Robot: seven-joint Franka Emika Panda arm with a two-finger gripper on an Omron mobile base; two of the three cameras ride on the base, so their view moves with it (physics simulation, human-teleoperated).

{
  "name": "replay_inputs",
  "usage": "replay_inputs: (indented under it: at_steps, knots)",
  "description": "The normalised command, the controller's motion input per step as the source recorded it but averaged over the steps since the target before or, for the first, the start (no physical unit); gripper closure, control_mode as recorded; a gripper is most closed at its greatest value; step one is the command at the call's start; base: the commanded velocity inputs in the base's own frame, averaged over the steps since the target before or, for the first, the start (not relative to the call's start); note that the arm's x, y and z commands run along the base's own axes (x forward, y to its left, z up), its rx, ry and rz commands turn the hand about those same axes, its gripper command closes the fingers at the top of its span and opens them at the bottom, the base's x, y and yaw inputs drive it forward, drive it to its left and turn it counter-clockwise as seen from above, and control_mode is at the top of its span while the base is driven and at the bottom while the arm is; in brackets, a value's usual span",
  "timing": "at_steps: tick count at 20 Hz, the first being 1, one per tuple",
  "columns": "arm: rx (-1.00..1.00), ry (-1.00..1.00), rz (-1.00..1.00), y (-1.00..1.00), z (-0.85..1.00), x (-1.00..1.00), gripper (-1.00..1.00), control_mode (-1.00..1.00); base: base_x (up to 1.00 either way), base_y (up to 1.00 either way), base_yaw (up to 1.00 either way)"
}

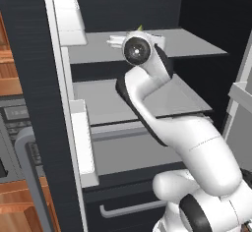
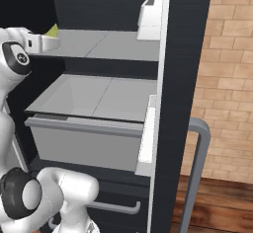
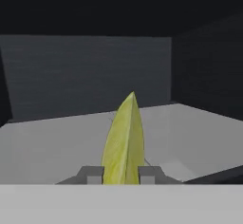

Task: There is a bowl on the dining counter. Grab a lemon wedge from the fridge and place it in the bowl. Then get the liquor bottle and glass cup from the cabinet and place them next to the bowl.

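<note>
Left base view — The tall black fridge point(image 1: 29, 78) is seen standing open, with pale grey shelves point(image 1: 197, 44) inside and white door bins point(image 1: 81, 142) on the door edge. The white arm is reached in over the upper shelf, where the gripper point(image 1: 134, 33) is largely masked by the wrist; a small yellow-green tip of the lemon wedge point(image 1: 140, 28) is visible just above it. A grey-fronted drawer with a bar handle point(image 1: 123, 209) lies lower down, well below the work.

Right base view — The gripper point(image 2: 49, 39) is shown at the left end of the upper shelf, with the wedge point(image 2: 53, 29) standing up from it. The open door edge and its bins point(image 2: 150, 15) stand to the right; a deep grey crisper drawer point(image 2: 84, 143) sits beneath. Nothing is seen between hand and door opening, so withdrawal is judged unobstructed, the shelf above allowing.

Hand view — The yellow-green, pointed lemon wedge point(image 3: 124, 142) is held upright between the two dark fingertips point(image 3: 93, 174), the jaws closed on its lower part — presumably gripped by its flat faces for a steady carry. The grey shelf floor and dark back wall lie behind.
</note>
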Motion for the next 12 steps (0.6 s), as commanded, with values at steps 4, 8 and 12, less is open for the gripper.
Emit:
replay_inputs:
  at_steps: [4,8,12]
  knots:
    - [0.0,-0.02,0.09,-0.21,0.23,-0.65,1.0,-1.0,0.0,0.0,0.0]
    - [0.02,0.0,0.18,-0.4,0.16,-0.55,1.0,-1.0,0.0,0.0,0.0]
    - [0.0,-0.02,0.2,-0.21,0.1,-0.59,1.0,-1.0,0.0,0.0,0.0]
